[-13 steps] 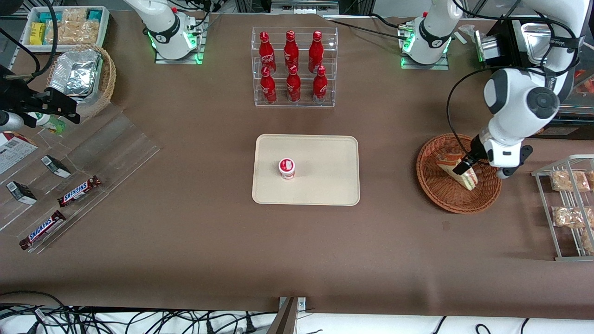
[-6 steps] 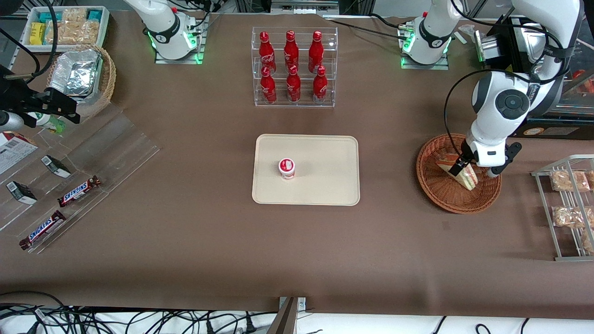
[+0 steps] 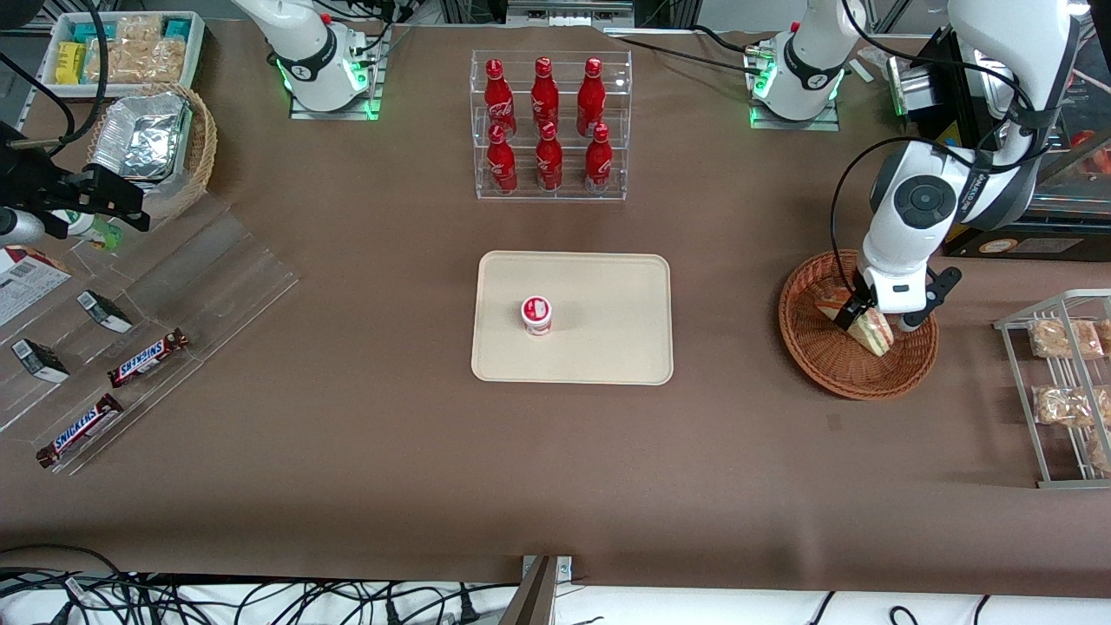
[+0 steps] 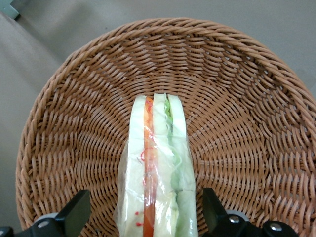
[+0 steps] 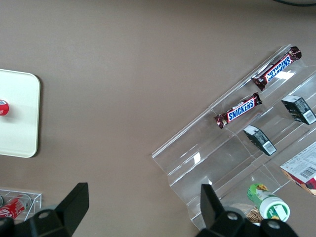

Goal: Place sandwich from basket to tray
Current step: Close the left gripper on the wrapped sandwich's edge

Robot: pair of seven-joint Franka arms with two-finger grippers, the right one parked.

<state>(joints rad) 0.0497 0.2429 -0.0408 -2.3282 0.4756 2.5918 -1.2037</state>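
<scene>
Sandwich (image 4: 157, 168) in basket (image 4: 64, 123), its lower end cut off, gripper (image 4: 148, 219) spread wide astride it, seemingly not touching, brown table (image 3: 347, 434), tray (image 3: 608, 295) well apart.

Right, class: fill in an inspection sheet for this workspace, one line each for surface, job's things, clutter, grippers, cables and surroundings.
Surface: brown table cover.
Job's things: sandwich on edge in the basket; tray holds only a small red-lidded cup.
Clutter: cola bottles; Snickers bars; bagged snacks.
Grippers: left gripper open, fingers either side of the sandwich.
Cables: a tangle at the table edge nearest the camera.
Surroundings: white robot arms and equipment at the far edge.
</scene>
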